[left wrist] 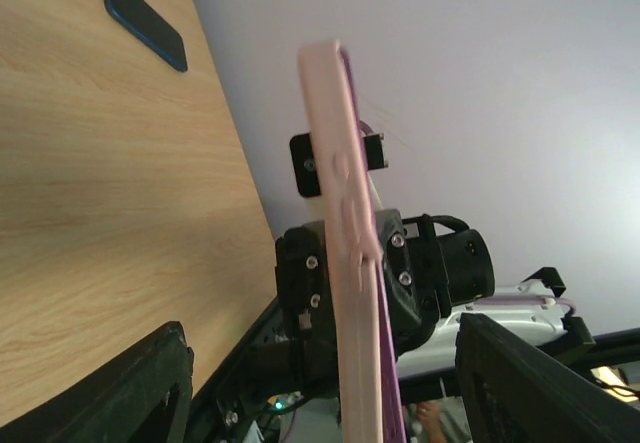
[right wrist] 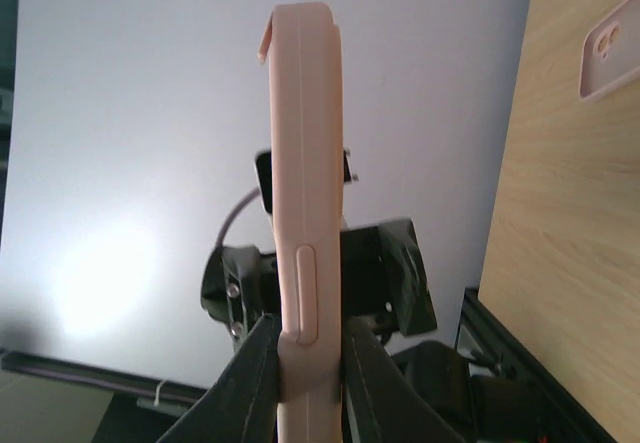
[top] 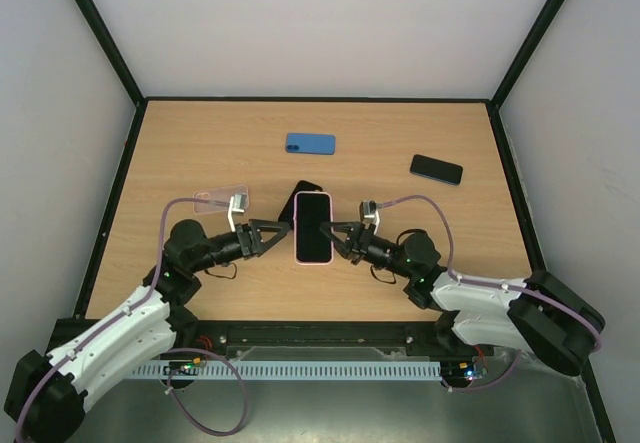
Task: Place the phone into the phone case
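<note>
A pink phone case [top: 313, 227] with a black-screened phone [top: 313, 221] in it is held flat above the table's middle. My right gripper [top: 332, 231] is shut on its right edge; in the right wrist view both fingers [right wrist: 250, 383] press the case's sides [right wrist: 305, 213]. My left gripper [top: 282, 233] is open at the left edge. In the left wrist view its fingers [left wrist: 130, 388] stand wide apart around the case [left wrist: 345, 263], apart from it. There the phone's purple edge [left wrist: 388, 393] shows along the case's rim.
A blue phone-shaped item [top: 310, 143] lies at the back centre and a black phone [top: 436, 169] at the back right. A clear case [top: 220, 200] lies left of the held phone. Something black [top: 303, 191] lies just behind the held phone.
</note>
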Action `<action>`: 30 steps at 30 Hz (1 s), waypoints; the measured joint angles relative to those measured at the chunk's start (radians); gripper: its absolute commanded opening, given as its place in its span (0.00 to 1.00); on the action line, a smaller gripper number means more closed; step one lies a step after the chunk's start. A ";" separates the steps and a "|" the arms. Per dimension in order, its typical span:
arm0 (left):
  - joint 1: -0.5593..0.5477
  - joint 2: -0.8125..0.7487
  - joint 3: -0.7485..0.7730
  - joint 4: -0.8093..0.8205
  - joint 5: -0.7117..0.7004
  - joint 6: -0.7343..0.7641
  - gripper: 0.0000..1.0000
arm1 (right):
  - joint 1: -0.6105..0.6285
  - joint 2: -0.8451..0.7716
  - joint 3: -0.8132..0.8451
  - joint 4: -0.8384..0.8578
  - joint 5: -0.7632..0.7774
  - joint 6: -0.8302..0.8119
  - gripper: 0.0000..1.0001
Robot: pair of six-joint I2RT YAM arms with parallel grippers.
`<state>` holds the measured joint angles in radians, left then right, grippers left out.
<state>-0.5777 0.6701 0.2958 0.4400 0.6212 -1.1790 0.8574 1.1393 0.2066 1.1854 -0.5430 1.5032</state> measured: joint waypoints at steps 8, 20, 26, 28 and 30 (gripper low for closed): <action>-0.030 0.035 -0.051 0.066 0.016 -0.044 0.72 | 0.000 -0.033 -0.006 -0.045 0.125 -0.003 0.14; -0.117 0.157 -0.051 0.169 0.006 -0.068 0.62 | 0.000 -0.034 -0.010 -0.095 0.199 -0.023 0.14; -0.121 0.169 -0.051 0.198 -0.003 -0.071 0.50 | 0.000 -0.032 -0.010 -0.105 0.203 -0.026 0.14; -0.122 0.172 -0.051 0.199 -0.008 -0.068 0.46 | 0.000 -0.030 -0.010 -0.105 0.203 -0.026 0.14; -0.124 0.175 -0.051 0.200 -0.011 -0.069 0.45 | 0.000 -0.029 -0.010 -0.105 0.203 -0.026 0.14</action>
<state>-0.7021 0.8455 0.2447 0.6403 0.6098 -1.2480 0.8574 1.1103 0.1967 1.0805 -0.3397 1.4769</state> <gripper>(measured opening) 0.470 0.141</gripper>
